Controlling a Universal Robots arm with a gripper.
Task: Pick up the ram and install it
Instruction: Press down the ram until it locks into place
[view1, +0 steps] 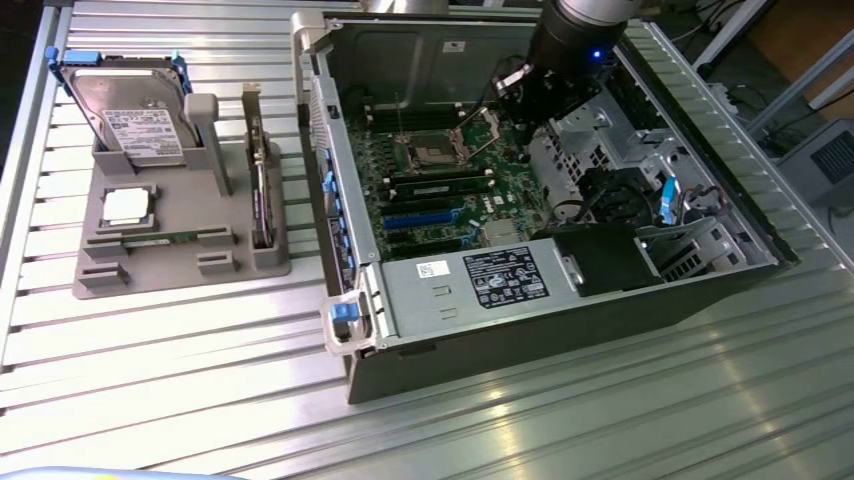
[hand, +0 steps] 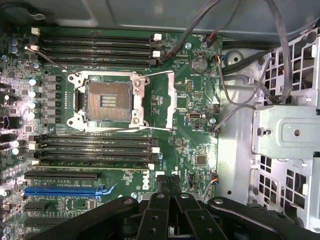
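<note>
ribbed metal table (view1: 561, 420) carries grey holder (view1: 160, 255) and open computer case (view1: 534, 300)

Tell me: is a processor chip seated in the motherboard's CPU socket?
No. In the wrist view the CPU socket lies open, showing bare contacts.

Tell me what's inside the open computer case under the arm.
Inside the computer case: a green motherboard with an empty processor socket, black memory slots, a blue slot and cables. The shut gripper covers the board's nearest edge.
</note>
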